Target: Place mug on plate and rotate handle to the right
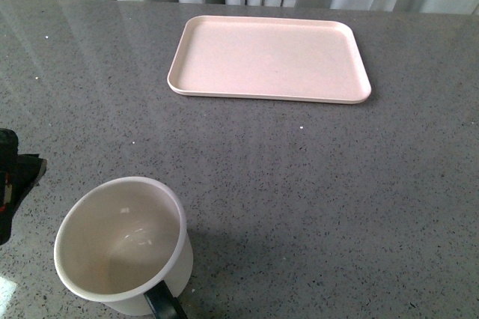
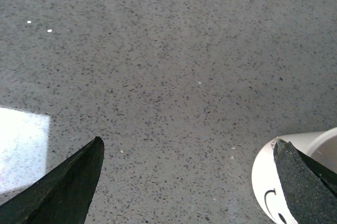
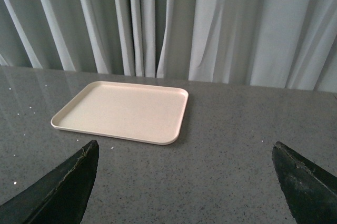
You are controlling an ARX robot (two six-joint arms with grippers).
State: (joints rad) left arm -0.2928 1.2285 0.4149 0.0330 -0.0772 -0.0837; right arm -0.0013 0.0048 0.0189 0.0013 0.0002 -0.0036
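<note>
One big grey table (image 1: 314,184) holds it all. Next comes the pink plate (image 1: 269,61), which lies flat and bare, far in front of both pincers. I think it sits there so the mug can be set down on it. The white mug (image 1: 123,248) stands upright just beside the left pincer (image 2: 187,142), by one of its fingers, and well apart from the plate. I cannot tell if that finger touches the mug. The mug's black handle (image 1: 166,305) points back toward the robot, away from the plate, so it will need a turn to the right. The left pincer is spread wide and grips nothing. It looks ready to close around the mug, since it is the nearer one. The right pincer (image 3: 184,145) is spread wide too, with nothing in it, and the plate lies ahead of it. I think the mug is not yet picked up.
</note>
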